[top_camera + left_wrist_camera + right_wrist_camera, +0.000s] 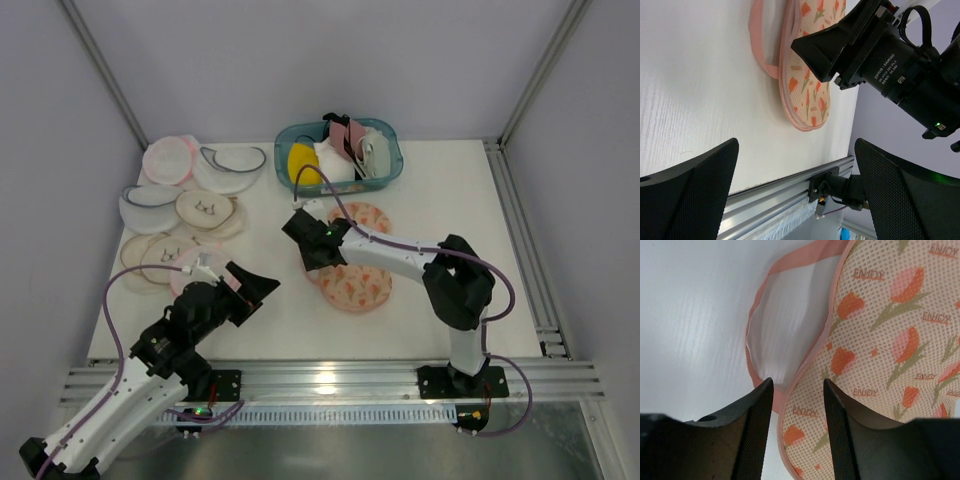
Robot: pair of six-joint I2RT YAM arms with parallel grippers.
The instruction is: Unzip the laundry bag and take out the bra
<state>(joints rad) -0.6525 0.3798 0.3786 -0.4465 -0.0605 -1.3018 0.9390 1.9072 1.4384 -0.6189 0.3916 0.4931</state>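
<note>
The laundry bag [358, 275], cream with orange-pink flowers and pink trim, lies flat mid-table. It also shows in the left wrist view [807, 75] and the right wrist view [890, 330]. A loop of its pink trim [757, 325] stands away from its left edge. My right gripper [306, 250] is open low over that edge, and in the right wrist view its jaws [797, 385] straddle the pink border. My left gripper [262, 288] is open and empty, above the table left of the bag; its wrist view [796, 145] faces the bag. The bra is hidden.
A teal basket [385, 170] with a yellow garment [303, 162] and other items stands at the back. Several round mesh pouches [195, 210] lie at the left. An aluminium rail [330, 378] runs along the front edge. The right arm [880, 55] fills the left wrist view's upper right.
</note>
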